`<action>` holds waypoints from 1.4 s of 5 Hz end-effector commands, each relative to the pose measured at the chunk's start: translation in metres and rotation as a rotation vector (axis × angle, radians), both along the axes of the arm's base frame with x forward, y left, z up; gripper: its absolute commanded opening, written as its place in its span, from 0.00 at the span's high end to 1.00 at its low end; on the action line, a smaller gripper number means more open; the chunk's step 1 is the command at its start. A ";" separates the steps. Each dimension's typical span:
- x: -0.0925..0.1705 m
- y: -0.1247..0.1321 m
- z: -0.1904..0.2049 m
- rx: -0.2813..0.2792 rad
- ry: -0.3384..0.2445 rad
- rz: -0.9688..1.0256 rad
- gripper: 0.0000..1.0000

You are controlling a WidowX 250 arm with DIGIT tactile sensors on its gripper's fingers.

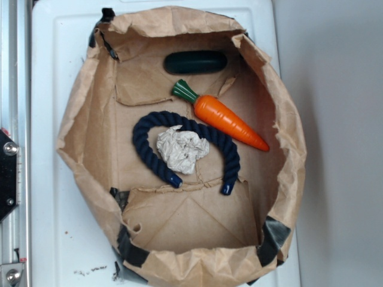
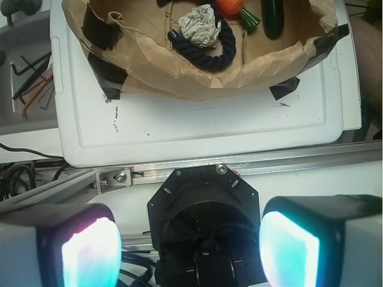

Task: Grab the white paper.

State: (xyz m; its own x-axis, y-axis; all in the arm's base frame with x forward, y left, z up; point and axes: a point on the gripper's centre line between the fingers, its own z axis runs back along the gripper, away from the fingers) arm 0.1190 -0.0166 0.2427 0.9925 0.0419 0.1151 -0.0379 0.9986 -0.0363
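The white paper (image 1: 182,150), a crumpled off-white ball, lies inside the brown paper bag (image 1: 78,131), cupped by the curve of a dark blue rope (image 1: 149,156). In the wrist view the white paper (image 2: 199,25) sits at the top centre, far from my gripper (image 2: 190,248). My gripper is open, its two glowing pads (image 2: 91,251) wide apart with nothing between them. It hangs over the robot's black base, outside the bag. The gripper does not appear in the exterior view.
An orange toy carrot (image 1: 228,119) with a green top lies right of the paper. A dark green oblong object (image 1: 195,62) rests at the bag's far end. The bag sits on a white tray (image 2: 197,125). Loose hex keys (image 2: 33,78) lie at the left.
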 end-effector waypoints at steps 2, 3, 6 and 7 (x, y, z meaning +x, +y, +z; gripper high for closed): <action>0.040 -0.008 -0.002 -0.009 0.016 0.021 0.00; 0.078 -0.009 0.000 -0.034 -0.006 0.051 0.00; 0.145 0.014 -0.049 -0.051 -0.120 0.145 0.00; 0.157 0.016 -0.084 0.033 -0.089 0.137 0.00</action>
State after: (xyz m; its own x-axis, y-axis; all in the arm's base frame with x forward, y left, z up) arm 0.2729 -0.0031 0.1433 0.9733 0.1658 0.1588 -0.1667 0.9860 -0.0082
